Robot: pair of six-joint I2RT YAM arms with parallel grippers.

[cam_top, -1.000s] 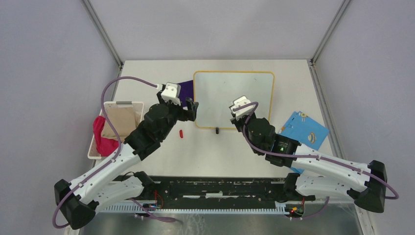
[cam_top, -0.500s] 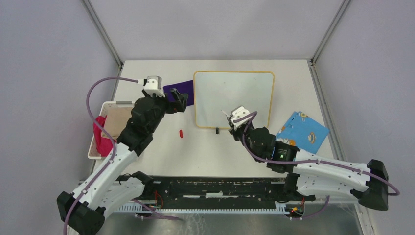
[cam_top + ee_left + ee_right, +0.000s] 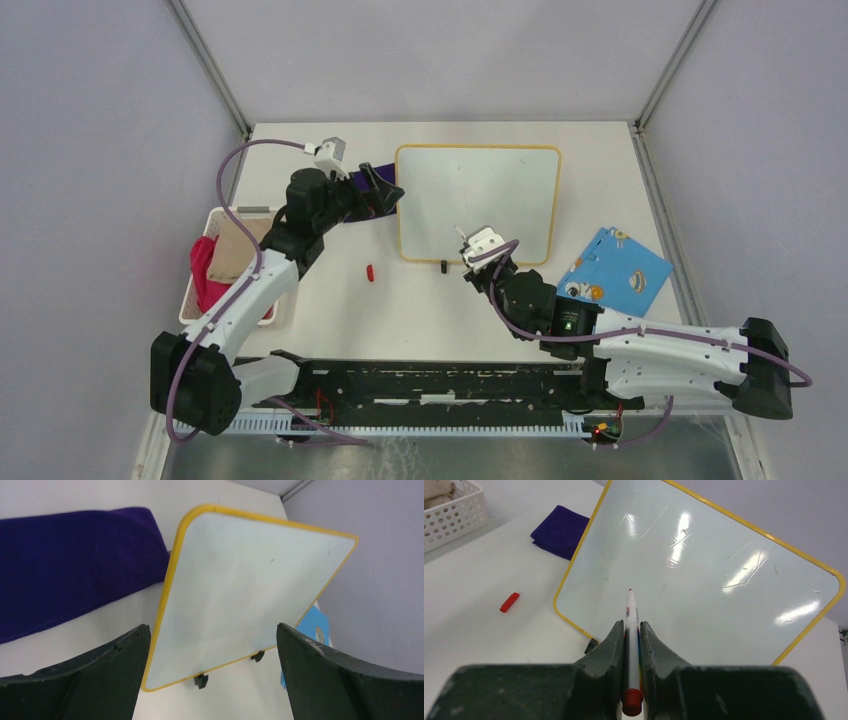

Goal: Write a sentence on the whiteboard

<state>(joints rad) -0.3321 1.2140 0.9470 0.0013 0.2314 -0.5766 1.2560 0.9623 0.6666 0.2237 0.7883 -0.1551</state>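
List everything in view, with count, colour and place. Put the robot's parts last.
whiteboard: 1, white with yellow frame, far middle of table, no writing on it
marker: 1, white with red end, held in the right fingers, tip pointing at the whiteboard
cap: 1, red, on table left of the whiteboard
cloth: 1, purple, beside the whiteboard's left edge
basket: 1, white, left edge of table, beige and pink fabric inside
sheet: 1, blue patterned, right of the whiteboard
table: 1, white
left fingers: black, spread open near the whiteboard's left edge
right fingers: black, shut on the marker
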